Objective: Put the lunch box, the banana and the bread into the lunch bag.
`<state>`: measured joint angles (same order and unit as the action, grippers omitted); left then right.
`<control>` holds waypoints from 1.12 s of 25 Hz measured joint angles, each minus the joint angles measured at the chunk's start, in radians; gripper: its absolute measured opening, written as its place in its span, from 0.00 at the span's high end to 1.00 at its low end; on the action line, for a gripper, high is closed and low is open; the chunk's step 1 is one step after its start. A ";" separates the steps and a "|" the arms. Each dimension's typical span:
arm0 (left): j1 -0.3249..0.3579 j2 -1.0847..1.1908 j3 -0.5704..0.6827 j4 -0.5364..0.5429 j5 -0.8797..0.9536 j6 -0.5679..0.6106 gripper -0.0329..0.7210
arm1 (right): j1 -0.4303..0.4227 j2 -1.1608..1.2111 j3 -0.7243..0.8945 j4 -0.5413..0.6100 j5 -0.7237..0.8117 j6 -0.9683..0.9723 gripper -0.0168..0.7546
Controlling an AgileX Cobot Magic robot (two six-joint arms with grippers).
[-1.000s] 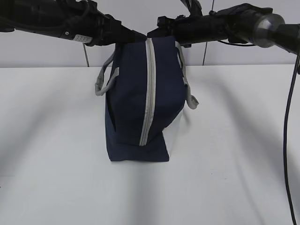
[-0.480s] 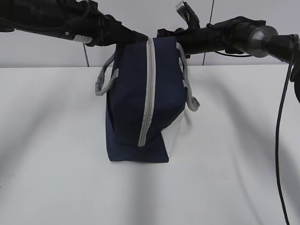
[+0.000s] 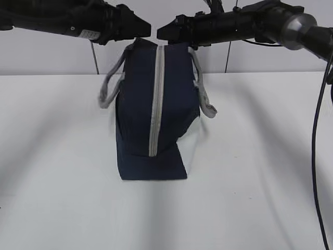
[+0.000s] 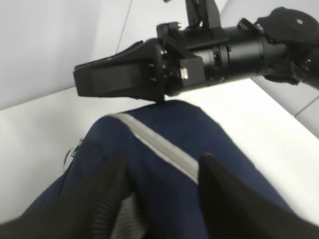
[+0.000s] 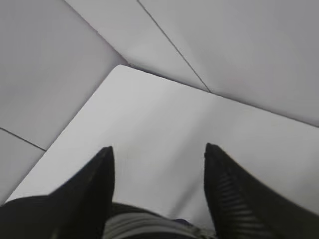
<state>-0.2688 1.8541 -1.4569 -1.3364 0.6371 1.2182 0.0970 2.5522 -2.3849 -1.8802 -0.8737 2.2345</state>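
My left pincer [image 4: 162,167] and right pincer [image 5: 158,154] both gape, gripping nothing. My arms reach level toward each other at the frame's top, tips just above the bag [image 3: 156,114], upright mid-table [image 3: 260,182]; bare surface all around.

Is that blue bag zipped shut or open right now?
Shut, apparently: the lunch bag stands upright, its grey zipper an unbroken line over the top and down the end.
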 joint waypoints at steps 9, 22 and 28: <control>0.037 -0.016 -0.005 0.165 -0.096 -0.243 0.22 | -0.002 -0.205 0.142 0.000 -0.019 -0.119 0.35; 0.041 -0.229 -0.005 0.832 0.096 -0.879 0.34 | -0.002 -0.699 0.724 0.000 0.051 -0.259 0.41; 0.041 -0.280 -0.005 0.982 0.257 -1.003 0.40 | -0.002 -0.927 0.993 0.002 0.212 -0.286 0.42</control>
<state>-0.2275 1.5743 -1.4617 -0.3547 0.8943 0.2150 0.0948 1.6248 -1.3918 -1.8785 -0.6615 1.9483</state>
